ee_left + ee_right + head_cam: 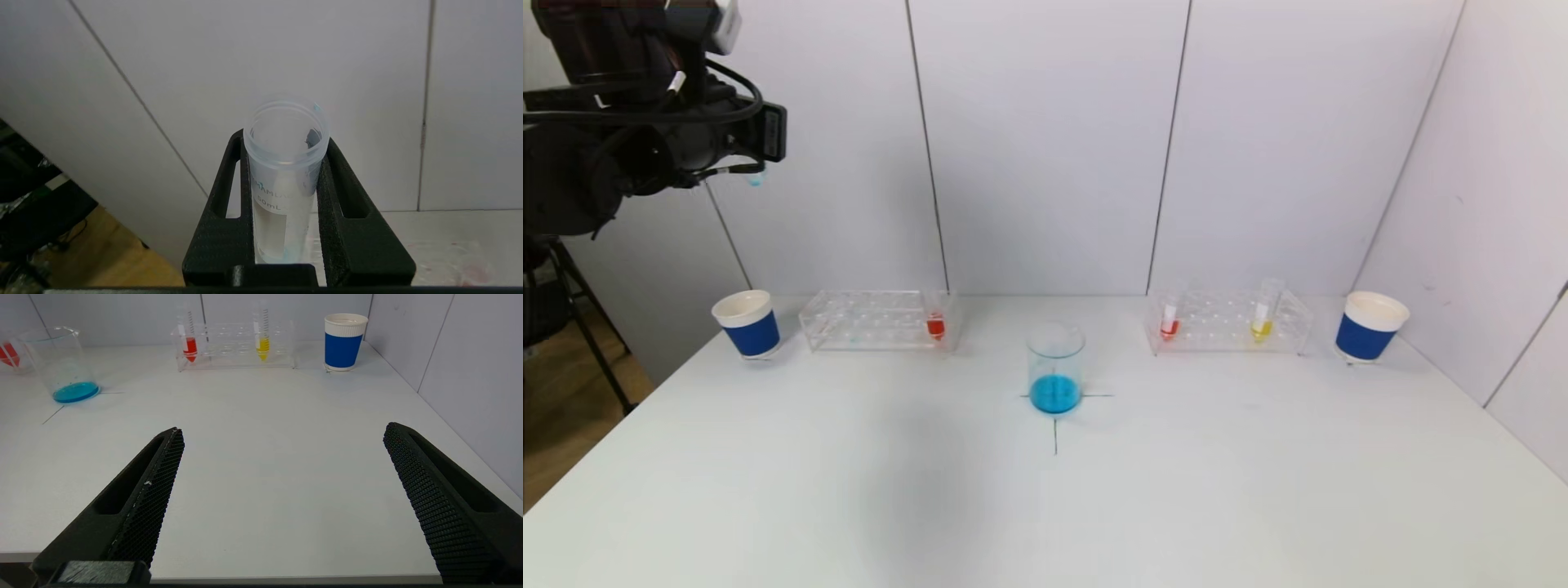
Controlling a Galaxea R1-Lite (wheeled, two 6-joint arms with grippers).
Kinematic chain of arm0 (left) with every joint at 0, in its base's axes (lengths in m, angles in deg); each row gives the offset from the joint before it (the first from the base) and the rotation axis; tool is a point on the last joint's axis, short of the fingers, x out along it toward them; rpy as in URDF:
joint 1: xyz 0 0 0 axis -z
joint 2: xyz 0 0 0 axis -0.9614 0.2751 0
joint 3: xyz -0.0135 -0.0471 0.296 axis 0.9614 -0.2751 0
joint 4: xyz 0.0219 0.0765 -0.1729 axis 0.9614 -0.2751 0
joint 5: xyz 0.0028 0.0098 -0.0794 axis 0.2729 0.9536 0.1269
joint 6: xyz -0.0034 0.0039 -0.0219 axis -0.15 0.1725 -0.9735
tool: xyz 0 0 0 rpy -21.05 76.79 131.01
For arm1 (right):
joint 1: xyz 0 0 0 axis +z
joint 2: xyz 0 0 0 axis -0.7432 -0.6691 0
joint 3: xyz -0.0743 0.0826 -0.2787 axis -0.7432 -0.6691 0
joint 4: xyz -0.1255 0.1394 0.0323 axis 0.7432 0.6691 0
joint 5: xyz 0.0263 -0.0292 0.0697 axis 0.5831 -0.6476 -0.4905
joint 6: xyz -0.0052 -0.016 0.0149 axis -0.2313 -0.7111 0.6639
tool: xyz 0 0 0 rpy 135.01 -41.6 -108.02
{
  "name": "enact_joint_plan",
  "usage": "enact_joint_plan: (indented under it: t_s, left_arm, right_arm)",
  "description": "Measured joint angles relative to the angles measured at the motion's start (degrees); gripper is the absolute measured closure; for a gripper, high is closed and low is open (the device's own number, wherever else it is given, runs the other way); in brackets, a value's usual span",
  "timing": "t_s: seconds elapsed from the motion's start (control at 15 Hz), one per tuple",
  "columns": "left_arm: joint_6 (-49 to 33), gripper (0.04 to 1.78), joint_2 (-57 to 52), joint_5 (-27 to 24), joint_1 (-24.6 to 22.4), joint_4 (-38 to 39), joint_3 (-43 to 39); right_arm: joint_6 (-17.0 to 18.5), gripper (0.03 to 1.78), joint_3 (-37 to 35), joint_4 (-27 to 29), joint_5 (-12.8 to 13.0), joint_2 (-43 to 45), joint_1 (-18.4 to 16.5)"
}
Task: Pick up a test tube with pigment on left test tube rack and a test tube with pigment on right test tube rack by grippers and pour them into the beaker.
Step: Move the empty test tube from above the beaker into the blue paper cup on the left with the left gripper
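Observation:
My left gripper (760, 155) is raised high at the far left, above the table, and is shut on a clear 50 mL test tube (286, 163). The tube is nearly empty, with only a blue trace at its tip (756, 178). The glass beaker (1055, 367) stands at the table's centre with blue liquid in its bottom. The left rack (866, 320) holds a red tube (935, 324). The right rack (1229, 322) holds a red tube (1170, 322) and a yellow tube (1262, 320). My right gripper (284, 430) is open and empty, low near the table's front edge, out of the head view.
A blue-and-white paper cup (747, 322) stands left of the left rack, another (1370, 327) right of the right rack. White wall panels close the back and right side. A black cross is marked under the beaker.

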Motion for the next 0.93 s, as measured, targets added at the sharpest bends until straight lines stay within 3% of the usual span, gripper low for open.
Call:
enact_joint_plan:
  t_s: [0.33, 0.93]
  left_arm:
    - [-5.8, 1.36, -1.8, -1.1, -8.2, 0.8, -4.9]
    - [-12.3, 1.36, 3.1, -1.6, -14.8, 4.0, -9.0]
  right_arm:
    - [0.0, 0.04, 0.0, 0.0, 0.0, 0.0, 0.0]
    - [0.0, 0.04, 0.0, 0.0, 0.0, 0.0, 0.0]
